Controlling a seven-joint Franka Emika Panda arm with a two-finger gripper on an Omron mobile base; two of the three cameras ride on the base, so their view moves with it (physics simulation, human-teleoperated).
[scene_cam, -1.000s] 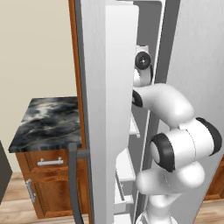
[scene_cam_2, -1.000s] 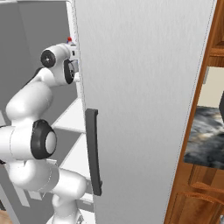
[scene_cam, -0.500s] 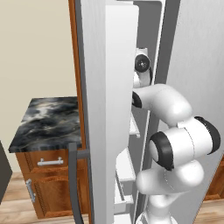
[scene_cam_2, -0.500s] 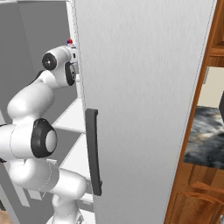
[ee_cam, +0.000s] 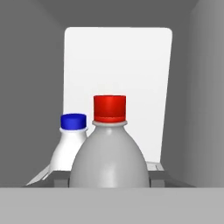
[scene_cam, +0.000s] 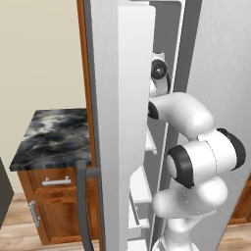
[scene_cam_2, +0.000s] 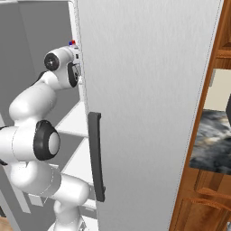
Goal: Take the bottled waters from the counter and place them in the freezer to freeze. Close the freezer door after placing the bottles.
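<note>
While both bottled waters (ee_cam: 108, 148) are inside the freezer (ee_cam: 117, 65), the freezer door (scene_cam: 120, 127) remains open; finger state unclear.

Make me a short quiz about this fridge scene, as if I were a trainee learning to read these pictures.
1. Multiple choice: in the hand view, which bottle stands nearer the camera? A) the red-capped bottle B) the blue-capped bottle C) neither, they stand level.
2. True or false: the freezer door is already shut.
3. Fill in: the robot arm reaches into the ______.

Key: 1. A; the red-capped bottle looms larger and partly covers the blue-capped one. 2. False; the door stands open with the arm passing it. 3. freezer.
</note>
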